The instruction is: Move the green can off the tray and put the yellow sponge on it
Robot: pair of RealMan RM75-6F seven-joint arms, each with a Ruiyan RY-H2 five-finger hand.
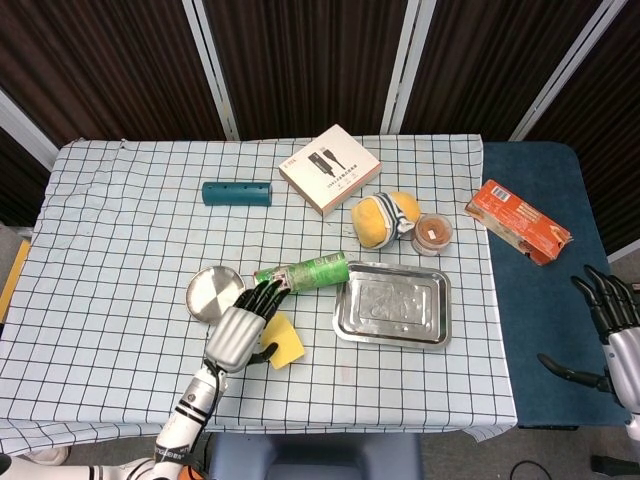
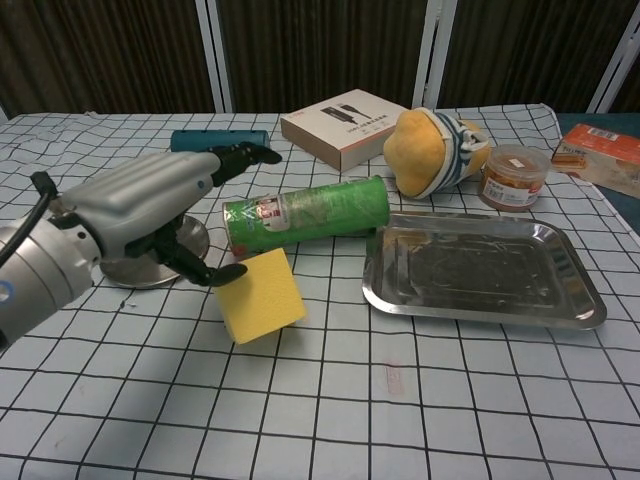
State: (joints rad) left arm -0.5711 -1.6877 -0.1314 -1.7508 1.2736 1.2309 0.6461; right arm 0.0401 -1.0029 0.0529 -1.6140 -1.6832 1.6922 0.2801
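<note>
The green can (image 1: 300, 275) (image 2: 305, 213) lies on its side on the checked cloth, just left of the steel tray (image 1: 392, 303) (image 2: 480, 268), which has nothing in it. In front of the can, the yellow sponge (image 1: 284, 342) (image 2: 260, 297) sits tilted on the cloth. My left hand (image 1: 238, 325) (image 2: 150, 215) hovers to the sponge's left with its fingers stretched out over the can's lid end. Its thumb tip is at the sponge's upper left corner and nothing is in its grasp. My right hand (image 1: 612, 320) hangs past the table's right edge with its fingers apart and holds nothing.
A round steel dish (image 1: 212, 293) lies partly under my left hand. At the back are a teal cylinder (image 1: 237, 193), a white box (image 1: 329, 169), a yellow plush toy (image 1: 383, 218) and a small jar (image 1: 433, 233). An orange box (image 1: 517, 221) lies on the blue surface at the right.
</note>
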